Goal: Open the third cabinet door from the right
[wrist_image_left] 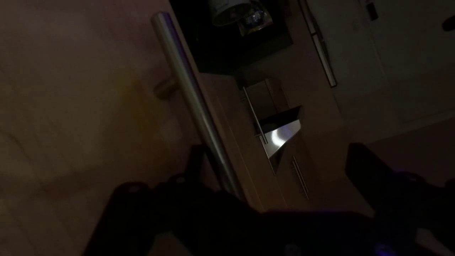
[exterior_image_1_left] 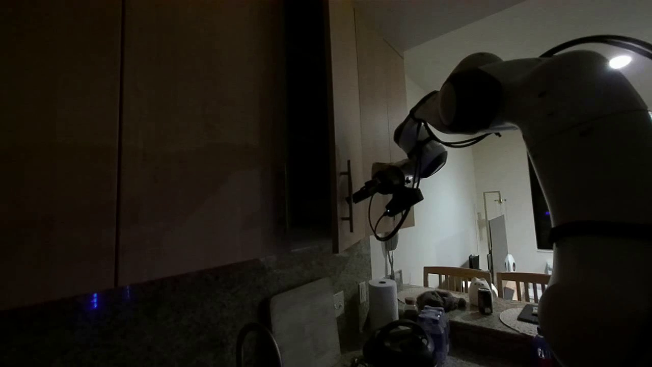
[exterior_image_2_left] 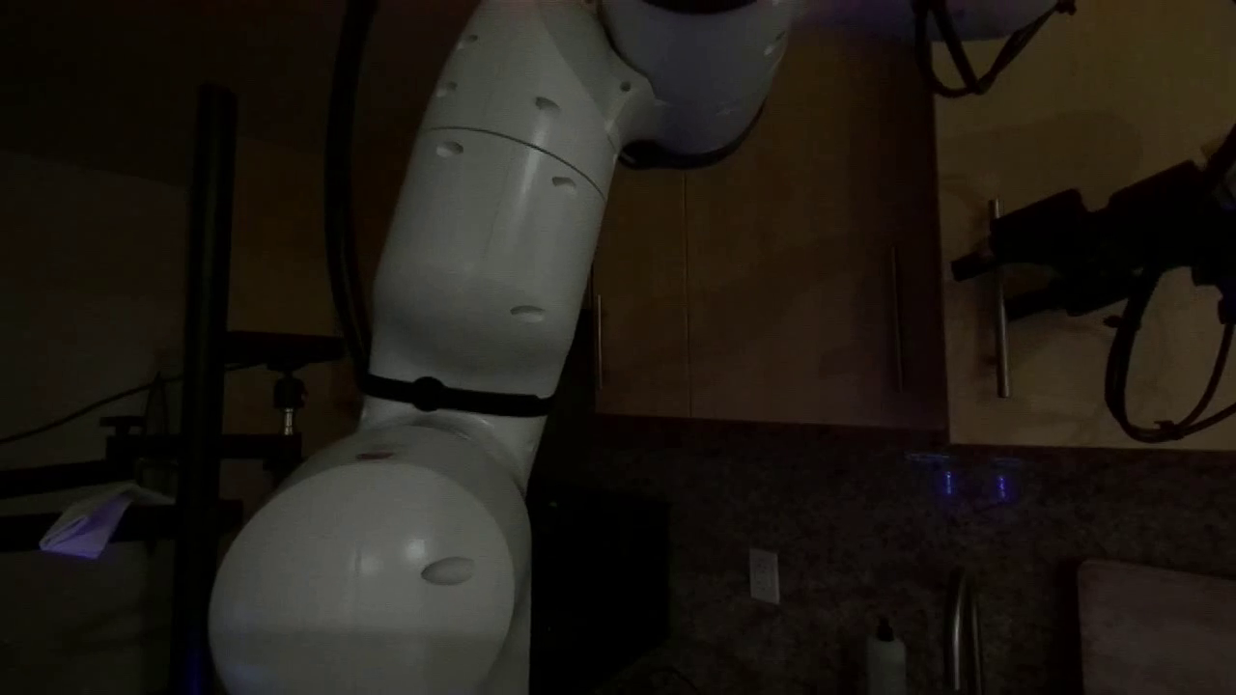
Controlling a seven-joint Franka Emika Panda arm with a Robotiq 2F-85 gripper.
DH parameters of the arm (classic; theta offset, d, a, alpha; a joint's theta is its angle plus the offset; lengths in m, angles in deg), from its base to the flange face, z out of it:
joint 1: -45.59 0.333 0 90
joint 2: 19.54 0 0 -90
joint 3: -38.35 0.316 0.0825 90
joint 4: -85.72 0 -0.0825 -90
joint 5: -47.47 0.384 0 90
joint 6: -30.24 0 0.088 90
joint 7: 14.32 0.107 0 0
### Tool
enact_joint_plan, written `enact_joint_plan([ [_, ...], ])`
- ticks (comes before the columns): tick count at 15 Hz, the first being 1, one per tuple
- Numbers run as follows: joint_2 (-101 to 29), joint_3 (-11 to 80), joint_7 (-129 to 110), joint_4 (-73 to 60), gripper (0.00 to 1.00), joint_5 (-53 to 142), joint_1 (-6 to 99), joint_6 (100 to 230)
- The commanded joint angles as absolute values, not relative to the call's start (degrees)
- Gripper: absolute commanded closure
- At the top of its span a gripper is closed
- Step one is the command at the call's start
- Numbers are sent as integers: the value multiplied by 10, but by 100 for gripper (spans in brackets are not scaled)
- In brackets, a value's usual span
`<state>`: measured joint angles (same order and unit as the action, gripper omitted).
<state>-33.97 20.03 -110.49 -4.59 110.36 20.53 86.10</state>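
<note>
my jaws: spread wide | third cabinet door from the right (exterior_image_1_left: 346, 112): ajar, just ahead | bar handle (wrist_image_left: 195, 96) by its lower left edge: between my jaws, beside one; contact unclear

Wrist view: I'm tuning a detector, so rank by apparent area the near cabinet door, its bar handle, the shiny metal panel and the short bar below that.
1. Near cabinet door
2. Its bar handle
3. Shiny metal panel
4. Short bar below it
Nearness enlarges the handle; true sizes unsure.
</note>
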Motion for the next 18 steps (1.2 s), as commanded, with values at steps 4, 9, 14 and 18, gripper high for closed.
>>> enact_joint_plan([
  [4, -374, 201, -1134, 0, 0, 1072, 166, 709],
  [9, -407, 202, -1159, 45, 0, 1058, 136, 639],
  [14, -424, 206, -1199, 79, 0, 1032, 107, 602],
  [18, -429, 208, -1238, 93, 0, 1010, 84, 589],
])
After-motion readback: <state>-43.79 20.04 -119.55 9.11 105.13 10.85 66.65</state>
